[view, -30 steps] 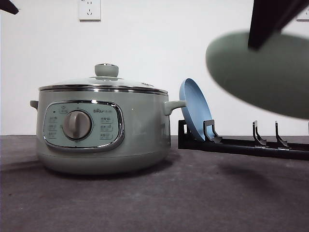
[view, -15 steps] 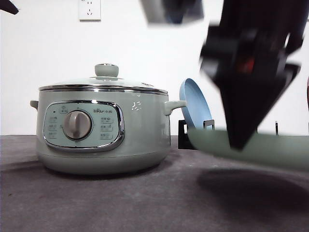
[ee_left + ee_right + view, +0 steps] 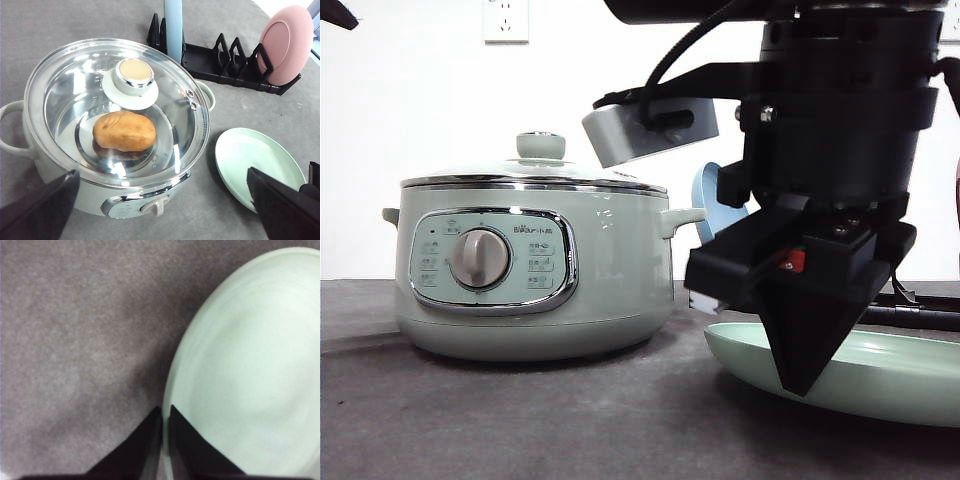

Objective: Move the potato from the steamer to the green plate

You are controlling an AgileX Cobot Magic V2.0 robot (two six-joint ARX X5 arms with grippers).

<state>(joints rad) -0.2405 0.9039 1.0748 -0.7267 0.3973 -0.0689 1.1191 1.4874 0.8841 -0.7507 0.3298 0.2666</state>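
Note:
The sage-green steamer (image 3: 530, 270) stands at the left of the table with its glass lid (image 3: 117, 105) on. Through the lid the orange-brown potato (image 3: 124, 131) lies on the bottom inside. My left gripper (image 3: 162, 171) hovers above the steamer, open wide, with nothing between its fingers (image 3: 45, 210). The green plate (image 3: 880, 370) lies flat and low at the right of the steamer, at or just over the table. My right gripper (image 3: 803, 385) points down and is shut on the near rim of the green plate (image 3: 250, 370); the pinch (image 3: 165, 410) shows in the right wrist view.
A black dish rack (image 3: 225, 65) stands behind, with a blue plate (image 3: 174, 27) upright in it next to the steamer and a pink plate (image 3: 286, 45) at its far end. Bare grey table (image 3: 520, 420) lies in front of the steamer.
My right arm has come down with the green plate, from high and tilted at the upper right to flat and low by the table. The steamer has not moved.

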